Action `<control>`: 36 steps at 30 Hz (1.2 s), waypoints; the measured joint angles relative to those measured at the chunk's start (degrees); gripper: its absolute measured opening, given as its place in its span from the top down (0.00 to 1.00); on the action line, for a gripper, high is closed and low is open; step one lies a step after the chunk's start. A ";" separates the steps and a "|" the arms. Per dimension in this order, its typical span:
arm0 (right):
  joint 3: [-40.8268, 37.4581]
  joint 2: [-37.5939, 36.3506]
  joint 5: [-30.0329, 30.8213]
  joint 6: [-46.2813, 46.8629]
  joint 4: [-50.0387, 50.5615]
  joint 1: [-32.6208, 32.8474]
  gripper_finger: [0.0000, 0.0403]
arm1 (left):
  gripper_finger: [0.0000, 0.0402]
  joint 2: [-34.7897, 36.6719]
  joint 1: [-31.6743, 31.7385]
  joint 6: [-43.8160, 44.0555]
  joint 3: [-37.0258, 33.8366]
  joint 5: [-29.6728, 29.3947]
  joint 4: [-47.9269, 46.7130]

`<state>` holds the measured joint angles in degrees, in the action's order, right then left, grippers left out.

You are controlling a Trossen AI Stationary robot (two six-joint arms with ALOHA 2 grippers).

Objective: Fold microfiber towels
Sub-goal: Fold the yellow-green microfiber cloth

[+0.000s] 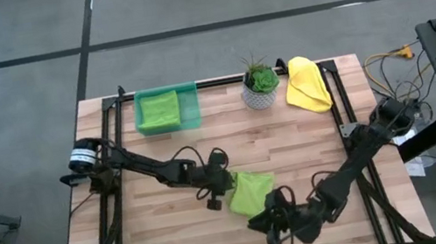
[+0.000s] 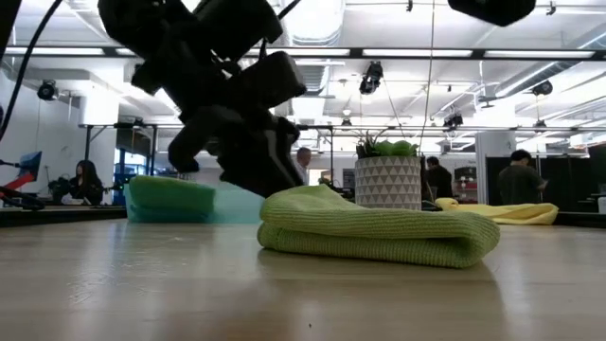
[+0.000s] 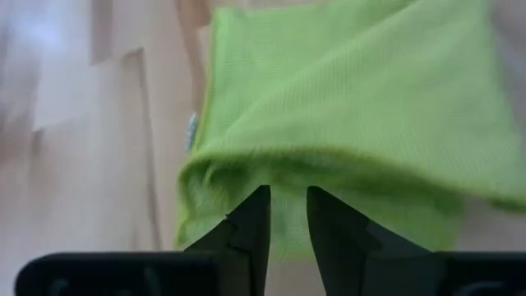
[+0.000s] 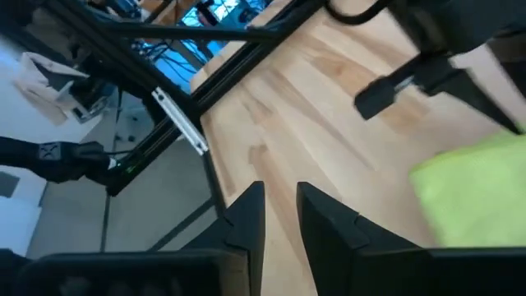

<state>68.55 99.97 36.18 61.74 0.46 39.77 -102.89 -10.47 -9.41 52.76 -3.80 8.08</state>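
A lime green towel [image 1: 250,192] lies folded over on the table's near middle; the low view shows its rounded fold [image 2: 473,242] on the right. My left gripper [image 1: 222,188] comes in at its left edge, shut to a narrow gap with no cloth between the tips [image 3: 288,215]. My right gripper [image 1: 270,220] hovers just off the towel's near corner, clear of it, its fingers [image 4: 281,197] almost together with nothing between them. A second lime towel [image 1: 158,108] lies in the tray, and a yellow towel [image 1: 307,85] lies bunched at the far right. My left gripper has its two fingertips [image 3: 256,205] on the towel's folded left edge [image 3: 238,177], and green cloth shows through the narrow gap between them. The fingers slant down from the table's left. They have no layers between them. The towel lies on the table.
A see-through green tray [image 1: 191,109] stands at the far left edge, with a small potted plant [image 1: 260,84] beside it at the far middle. Bare wood stretches along the near left [image 1: 149,240]. People stand in the room beyond the table.
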 joint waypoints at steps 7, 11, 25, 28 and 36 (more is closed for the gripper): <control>7.77 4.61 -0.09 2.93 8.13 0.92 0.83 | 0.84 -4.93 -0.07 15.03 0.13 1.73 -0.38; 11.24 6.04 -0.25 5.54 17.12 1.00 0.83 | 0.84 -7.34 -0.07 35.29 0.12 2.39 -2.46; 10.07 7.12 -0.35 3.10 26.18 0.99 0.79 | 0.84 -5.94 -2.68 66.27 -0.13 13.02 5.75; 8.71 7.12 -0.94 1.51 23.49 1.36 0.74 | 0.84 -4.97 -2.87 65.07 -0.42 13.82 5.38; 7.60 9.71 -3.87 -9.10 15.35 1.14 0.52 | 0.84 -4.60 -2.76 64.25 -0.70 13.52 5.90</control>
<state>76.15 109.67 32.31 52.64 15.82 40.91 -107.49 -13.24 54.84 52.06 9.72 13.98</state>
